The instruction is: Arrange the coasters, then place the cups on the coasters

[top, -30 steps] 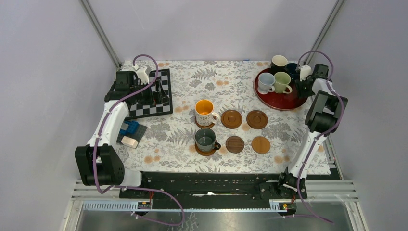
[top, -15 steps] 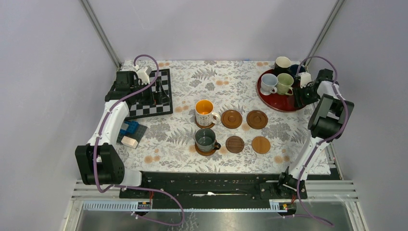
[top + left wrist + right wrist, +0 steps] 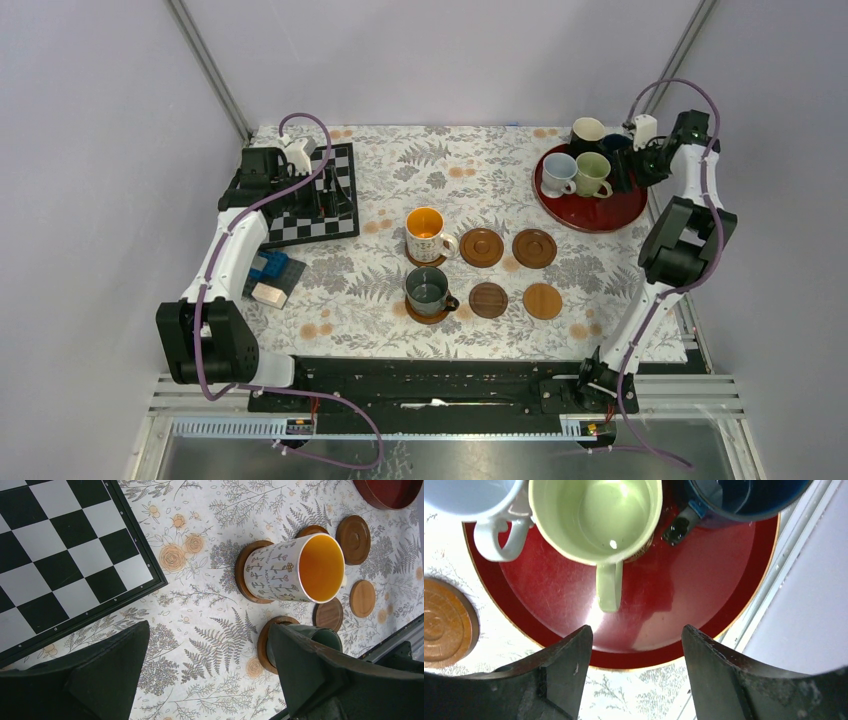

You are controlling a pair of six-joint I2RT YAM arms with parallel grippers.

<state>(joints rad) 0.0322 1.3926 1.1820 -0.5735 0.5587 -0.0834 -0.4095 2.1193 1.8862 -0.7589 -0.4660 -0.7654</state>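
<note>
Two cups stand on coasters: a white cup with an orange inside [image 3: 428,235] and a dark grey-green cup [image 3: 428,290]. Four wooden coasters lie bare beside them, among them one [image 3: 481,247] and another [image 3: 543,301]. On the red tray [image 3: 600,212] stand pale blue-white [image 3: 556,172], pale green [image 3: 590,172], black [image 3: 583,132] and navy [image 3: 610,143] cups. My right gripper [image 3: 636,632] hangs open over the tray's edge. The pale green cup [image 3: 596,515] points its handle at it. My left gripper [image 3: 207,630] stands wide open over the cloth, holding nothing.
A chessboard [image 3: 310,200] lies at the back left under the left arm. Small blue and tan blocks [image 3: 272,275] sit near the left edge. The tray [image 3: 704,580] lies close to the table's right rim and the frame post.
The right arm has risen and moved slightly back over the tray, and its jaws have spread wider. The left arm and the cups on the coasters have stayed put.
</note>
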